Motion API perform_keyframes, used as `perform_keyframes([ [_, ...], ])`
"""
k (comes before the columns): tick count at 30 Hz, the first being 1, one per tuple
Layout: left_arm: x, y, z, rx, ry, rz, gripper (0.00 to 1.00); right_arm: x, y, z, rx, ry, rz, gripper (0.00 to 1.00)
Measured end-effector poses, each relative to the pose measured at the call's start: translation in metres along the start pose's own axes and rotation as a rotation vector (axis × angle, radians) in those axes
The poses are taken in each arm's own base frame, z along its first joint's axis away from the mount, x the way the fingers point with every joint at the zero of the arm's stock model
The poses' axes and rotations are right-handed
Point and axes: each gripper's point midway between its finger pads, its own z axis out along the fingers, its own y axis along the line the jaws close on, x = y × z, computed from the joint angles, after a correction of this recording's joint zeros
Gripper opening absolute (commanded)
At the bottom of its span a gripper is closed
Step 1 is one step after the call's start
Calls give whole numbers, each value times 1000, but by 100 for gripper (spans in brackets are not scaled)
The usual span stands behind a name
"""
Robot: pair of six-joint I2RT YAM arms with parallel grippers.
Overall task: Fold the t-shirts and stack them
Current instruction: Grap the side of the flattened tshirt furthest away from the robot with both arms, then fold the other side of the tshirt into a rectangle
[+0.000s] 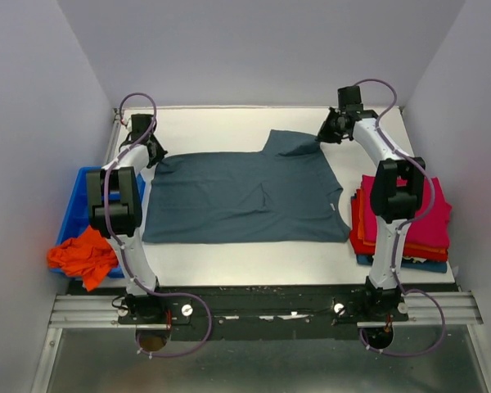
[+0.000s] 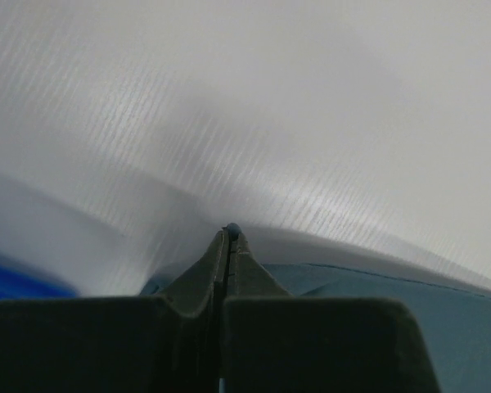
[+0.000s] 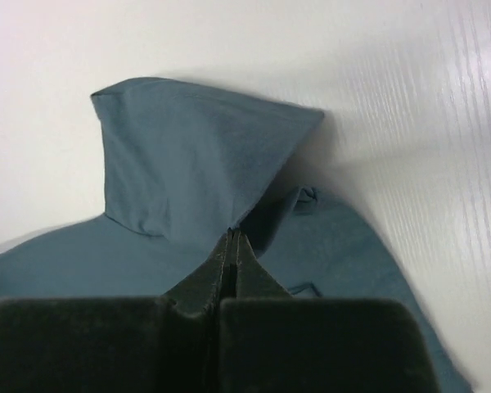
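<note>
A slate grey-blue t-shirt (image 1: pixel 245 196) lies spread on the white table (image 1: pixel 229 262). My left gripper (image 1: pixel 153 155) is shut on its far left corner; a sliver of blue cloth shows between the fingertips in the left wrist view (image 2: pixel 231 231). My right gripper (image 1: pixel 326 135) is shut on the shirt's far right sleeve, which stands lifted as a flap (image 3: pixel 188 155) above the shirt in the right wrist view. A stack of folded red and magenta-pink shirts (image 1: pixel 409 221) lies at the right. A crumpled bright orange shirt (image 1: pixel 83 254) lies in the bin at the left.
A rigid blue plastic bin (image 1: pixel 75 205) stands on the table's left end. The enclosure walls rise close behind and at both sides. The folded stack sits beside my right arm's forearm.
</note>
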Motion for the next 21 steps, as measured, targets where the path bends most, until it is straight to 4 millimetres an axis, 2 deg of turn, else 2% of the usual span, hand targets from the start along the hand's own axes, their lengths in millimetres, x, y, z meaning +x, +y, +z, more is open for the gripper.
perform_keyframes([
  [7, -16, -2, -17, 4, -68, 8, 0, -3, 6, -30, -20, -33, -5, 1],
  [21, -24, -7, -35, 27, -138, 12, 0, -17, 2, -76, -47, -98, 13, 1],
])
